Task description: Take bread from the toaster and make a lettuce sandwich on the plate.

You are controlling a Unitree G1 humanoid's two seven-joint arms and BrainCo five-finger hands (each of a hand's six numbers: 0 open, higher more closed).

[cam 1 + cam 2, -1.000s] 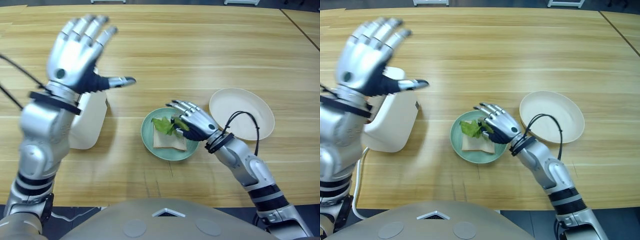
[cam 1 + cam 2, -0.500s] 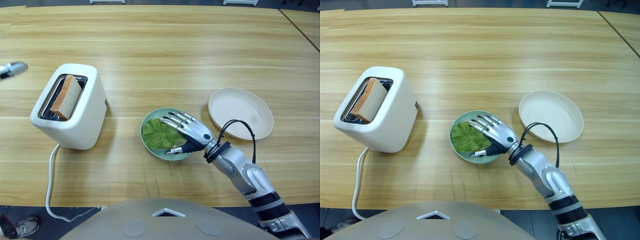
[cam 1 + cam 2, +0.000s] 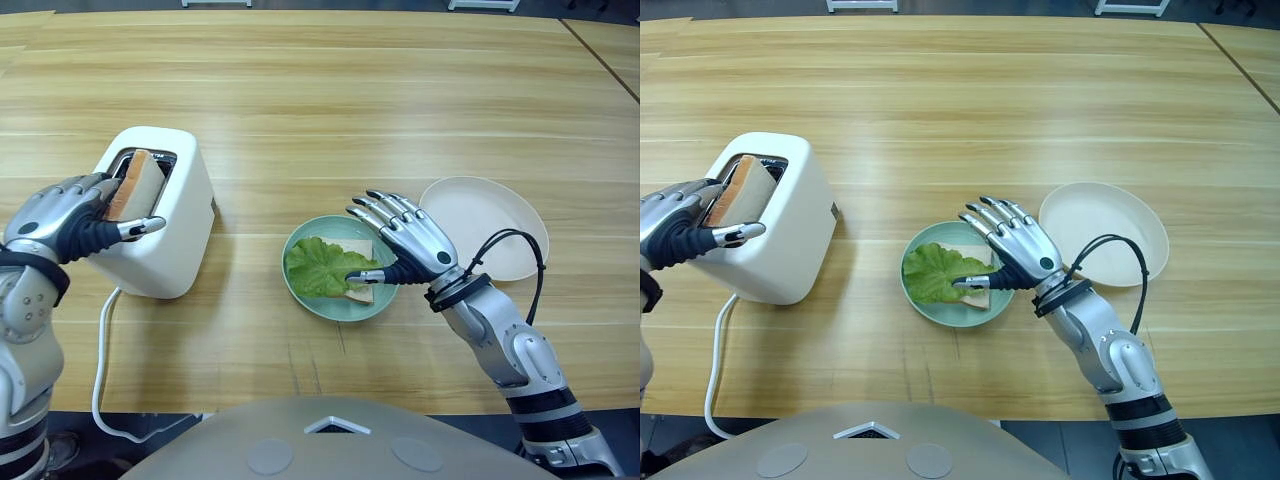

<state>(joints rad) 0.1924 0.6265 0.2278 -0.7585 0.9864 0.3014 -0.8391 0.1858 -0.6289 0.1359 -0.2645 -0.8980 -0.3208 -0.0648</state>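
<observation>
Bread (image 3: 135, 185) stands in the toaster (image 3: 165, 235) at nine o'clock in the left eye view; my left hand (image 3: 70, 212) has swung down beside it, though I cannot tell whether it grips. In the right eye view my right hand (image 3: 1018, 245), spread and empty, has lifted off the lettuce (image 3: 935, 272), which now lies on the lower slice (image 3: 980, 294) on the green plate (image 3: 940, 313), so only the top slice remains.

Two plates (image 3: 335, 308) (image 3: 490, 225), two slices (image 3: 138, 180) (image 3: 362, 293), one toaster (image 3: 175, 240), lettuce (image 3: 318, 268)
</observation>
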